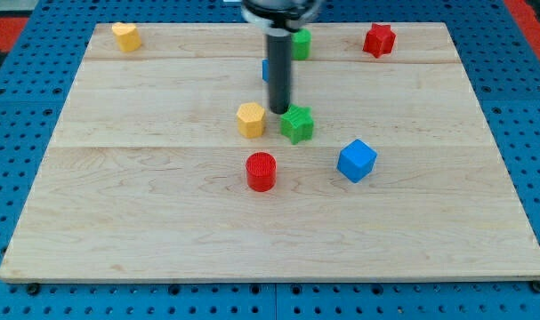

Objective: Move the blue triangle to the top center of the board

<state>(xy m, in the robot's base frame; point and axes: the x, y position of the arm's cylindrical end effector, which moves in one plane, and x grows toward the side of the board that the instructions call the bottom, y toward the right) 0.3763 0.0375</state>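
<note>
The blue triangle [265,69] is almost wholly hidden behind my rod; only a blue sliver shows at the rod's left edge, near the view's top centre. My tip [279,111] rests on the board below that sliver, between the yellow hexagon [250,119] on its left and the green star [297,124] on its right, close to both.
A green block [301,43] sits at the top centre, right of the rod. A red star [378,40] is at the top right, a yellow block [125,36] at the top left. A red cylinder [261,171] and a blue cube [356,160] lie lower on the wooden board [118,204].
</note>
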